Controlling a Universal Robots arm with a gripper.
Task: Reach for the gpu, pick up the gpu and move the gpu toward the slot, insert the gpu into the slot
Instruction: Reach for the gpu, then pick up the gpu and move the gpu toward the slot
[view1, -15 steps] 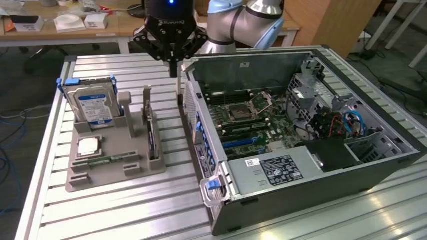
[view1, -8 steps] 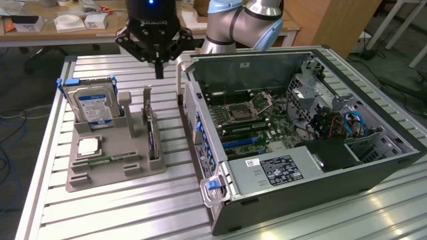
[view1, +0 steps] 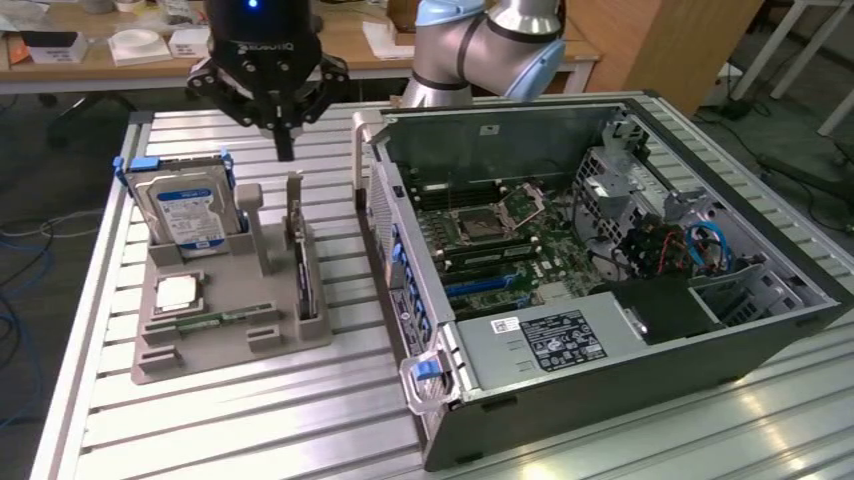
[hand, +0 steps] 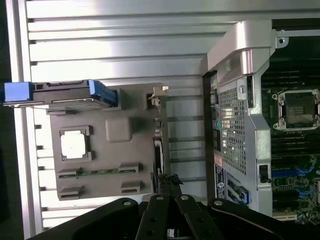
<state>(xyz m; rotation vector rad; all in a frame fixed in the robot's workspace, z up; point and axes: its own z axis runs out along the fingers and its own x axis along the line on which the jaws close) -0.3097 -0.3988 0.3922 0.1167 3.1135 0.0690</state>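
The gpu (view1: 304, 278) stands on edge in the grey parts holder (view1: 214, 345), a thin dark card between two posts. In the wrist view the gpu (hand: 158, 150) shows edge-on, running along the side of the holder (hand: 117, 130) nearest the case. My gripper (view1: 283, 148) hangs above the far end of the card, shut, with nothing held. Its fingertips (hand: 168, 181) sit over the card's line. The blue slot (view1: 481, 284) lies on the motherboard inside the open computer case (view1: 587, 345).
A silver hard drive (view1: 187, 205) with blue rails stands at the holder's far end. A processor chip (view1: 176, 292) and a green memory stick (view1: 214, 322) lie in the holder. The case's side wall (hand: 235, 115) rises close beside the gpu. All rest on a slatted metal table (view1: 240, 420).
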